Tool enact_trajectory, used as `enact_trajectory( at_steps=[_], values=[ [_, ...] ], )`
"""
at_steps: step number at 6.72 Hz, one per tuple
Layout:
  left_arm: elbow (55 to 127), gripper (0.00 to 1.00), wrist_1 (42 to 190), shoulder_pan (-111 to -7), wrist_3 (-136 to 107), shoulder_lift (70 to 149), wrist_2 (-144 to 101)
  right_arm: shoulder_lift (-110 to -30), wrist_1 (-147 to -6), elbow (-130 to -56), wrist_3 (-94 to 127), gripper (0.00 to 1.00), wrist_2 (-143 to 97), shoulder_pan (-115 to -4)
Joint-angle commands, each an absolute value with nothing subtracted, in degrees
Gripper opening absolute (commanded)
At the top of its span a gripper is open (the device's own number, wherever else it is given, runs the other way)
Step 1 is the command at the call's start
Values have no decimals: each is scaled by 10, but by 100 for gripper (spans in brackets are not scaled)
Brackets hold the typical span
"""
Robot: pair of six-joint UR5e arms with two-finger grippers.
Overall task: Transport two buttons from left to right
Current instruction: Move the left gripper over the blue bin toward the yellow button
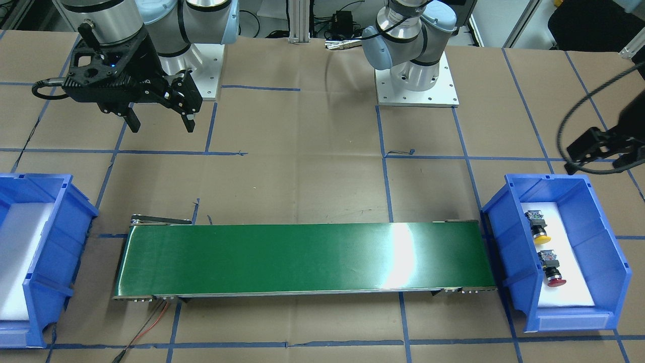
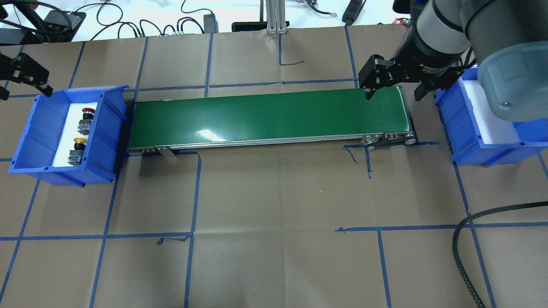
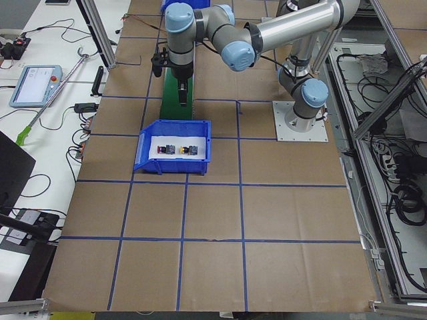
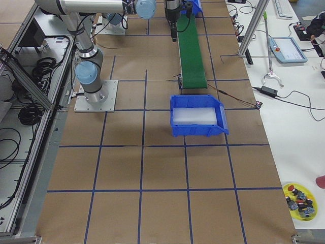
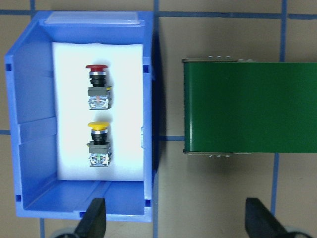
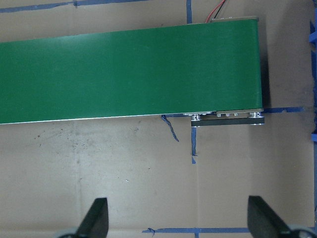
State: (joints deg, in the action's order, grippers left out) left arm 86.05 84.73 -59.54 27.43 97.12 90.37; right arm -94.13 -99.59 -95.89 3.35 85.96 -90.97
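Note:
The two buttons lie on white foam in the left blue bin point(image 2: 107, 128). The red-capped button point(image 2: 87, 118) is farther from the robot than the yellow-capped button point(image 2: 78, 149). In the left wrist view the red button point(image 5: 97, 87) is above the yellow one point(image 5: 98, 144). My left gripper point(image 5: 176, 223) is open and empty, held high over the bin's near edge; it also shows in the overhead view point(image 2: 23, 93). My right gripper point(image 2: 391, 96) is open and empty above the right end of the green conveyor belt point(image 2: 265, 117).
The right blue bin point(image 2: 483, 145) holds only white foam and is partly hidden by my right arm. The conveyor point(image 1: 302, 259) spans the gap between the bins. Red and black wires point(image 1: 151, 322) trail from its right end. A yellow dish of spare buttons point(image 4: 299, 201) sits on the side bench.

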Motion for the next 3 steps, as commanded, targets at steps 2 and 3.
enact_trajectory(
  at_steps=[2,3],
  values=[
    [893,100,816,-552,326,989,902,-941,-995,-959,33,100,860,-911],
    [916,100,783,-554,336,1002,902,-941,-994,-959,33,100,860,-910]
  ],
)
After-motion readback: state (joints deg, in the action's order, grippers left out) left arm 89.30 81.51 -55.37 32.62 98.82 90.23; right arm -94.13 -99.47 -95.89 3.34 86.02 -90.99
